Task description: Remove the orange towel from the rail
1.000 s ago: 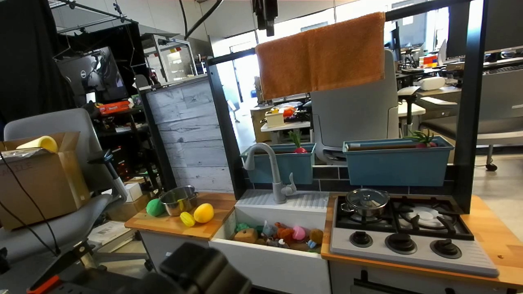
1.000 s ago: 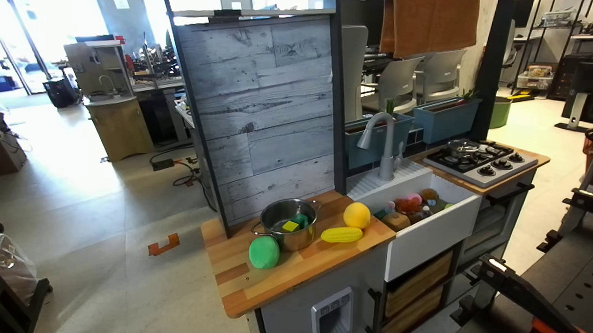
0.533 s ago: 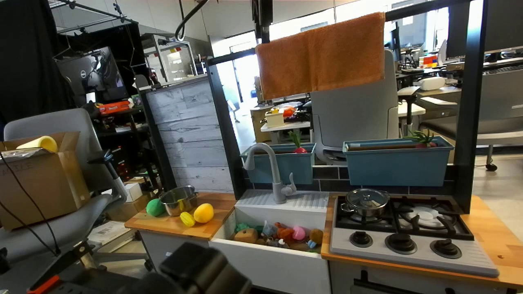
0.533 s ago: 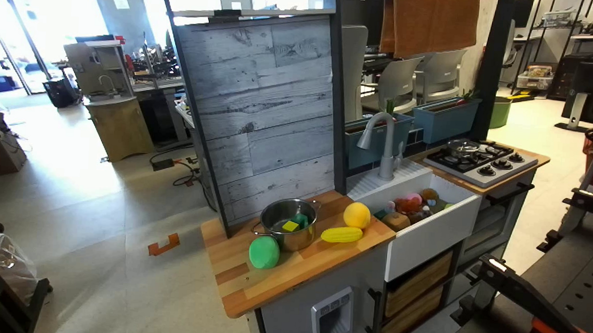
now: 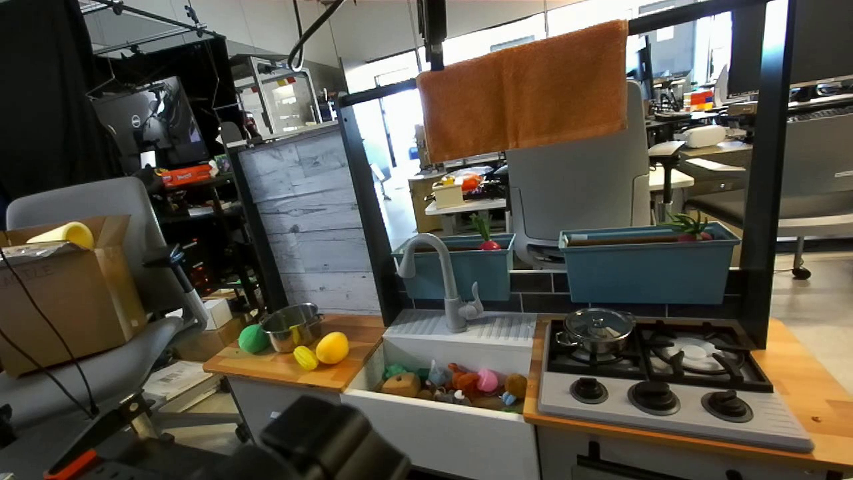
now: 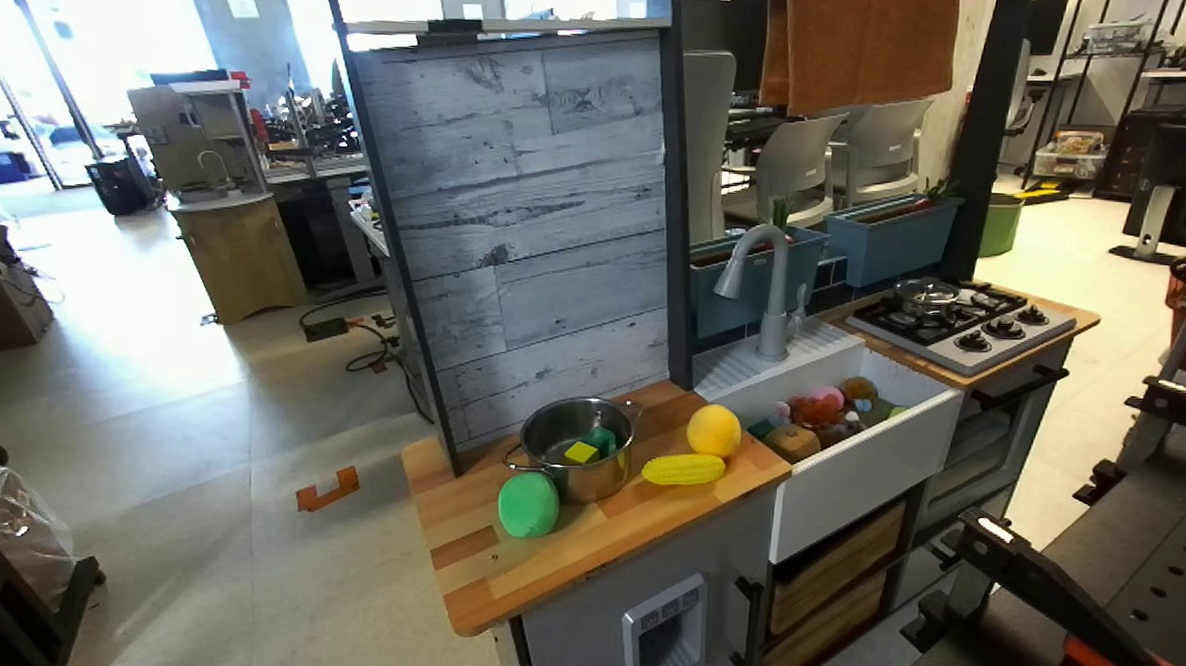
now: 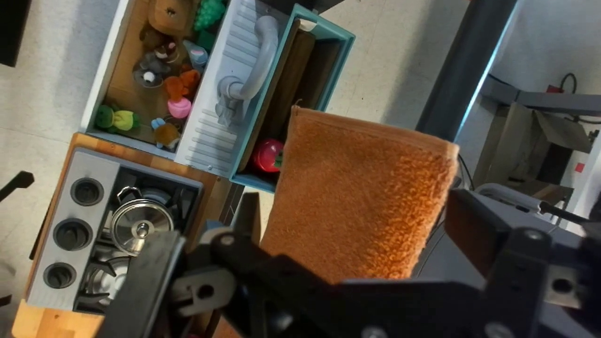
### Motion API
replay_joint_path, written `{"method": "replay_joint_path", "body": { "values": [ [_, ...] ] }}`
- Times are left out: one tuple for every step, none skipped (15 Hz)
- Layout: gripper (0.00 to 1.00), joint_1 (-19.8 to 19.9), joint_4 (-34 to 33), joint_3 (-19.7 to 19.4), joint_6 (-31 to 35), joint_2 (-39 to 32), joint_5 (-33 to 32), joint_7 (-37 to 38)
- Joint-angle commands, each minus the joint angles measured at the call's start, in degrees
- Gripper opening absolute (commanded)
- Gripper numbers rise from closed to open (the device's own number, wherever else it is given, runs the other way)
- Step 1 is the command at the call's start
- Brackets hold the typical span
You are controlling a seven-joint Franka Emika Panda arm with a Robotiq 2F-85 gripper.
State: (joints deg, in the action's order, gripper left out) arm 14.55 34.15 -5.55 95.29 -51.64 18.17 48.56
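Note:
The orange towel (image 5: 526, 93) hangs folded over the rail (image 5: 380, 91), a thin dark bar at the top of the black frame. In an exterior view the towel (image 6: 871, 45) is cut off by the top edge. My gripper (image 5: 436, 61) points down at the top edge of the towel near its left end; I cannot tell if it touches. In the wrist view the gripper (image 7: 354, 197) is open, its fingers apart on either side of the towel (image 7: 357, 192). The rail (image 7: 462, 70) comes out past the towel's end; the rest is hidden under it.
Below stand the grey faucet (image 5: 443, 280), blue planters (image 5: 650, 270), the sink (image 5: 440, 427) with soft toys, and the stove (image 5: 666, 400) with a lidded pot (image 5: 596, 330). Black posts (image 5: 766, 180) hold the rail. A grey chair (image 5: 573, 187) stands behind the towel.
My gripper has come down from above the rail to the towel's top edge, first slightly left, then slightly back right. The towel has not moved.

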Motion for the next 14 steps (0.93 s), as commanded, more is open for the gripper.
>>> {"method": "replay_joint_path", "body": {
  "values": [
    [1.00,-1.07,-4.09,-1.24,1.32,-2.71,-1.97,2.99],
    [1.00,-1.25,-4.19,-1.29,1.29,-2.92,-2.46,3.44],
    [1.00,-1.48,-4.44,-1.34,1.24,-3.25,-2.89,3.80],
    [1.00,-1.67,-4.63,-1.43,1.11,-3.54,-3.34,4.17],
    [0.75,-1.89,-4.82,-1.51,1.04,-3.85,-3.94,4.45],
    [0.74,-2.03,-4.98,-1.50,0.96,-4.07,-4.52,4.68],
    [0.66,-2.10,-5.18,-1.42,1.44,-4.11,-4.70,4.91],
    [0.59,-2.17,-5.38,-1.36,1.67,-4.05,-4.85,5.05],
    [0.50,-2.18,-5.48,-1.32,1.78,-3.90,-4.97,5.01],
    [0.43,-2.18,-5.56,-1.28,1.94,-3.83,-5.13,5.00],
    [0.34,-2.16,-5.60,-1.23,2.11,-3.72,-5.24,4.87],
    [0.28,-2.13,-5.66,-1.20,2.27,-3.66,-5.37,4.82],
    [0.21,-2.11,-5.69,-1.17,2.37,-3.63,-5.51,4.77],
    [0.12,-2.10,-5.72,-1.15,2.50,-3.62,-5.66,4.79]
  ]
}}
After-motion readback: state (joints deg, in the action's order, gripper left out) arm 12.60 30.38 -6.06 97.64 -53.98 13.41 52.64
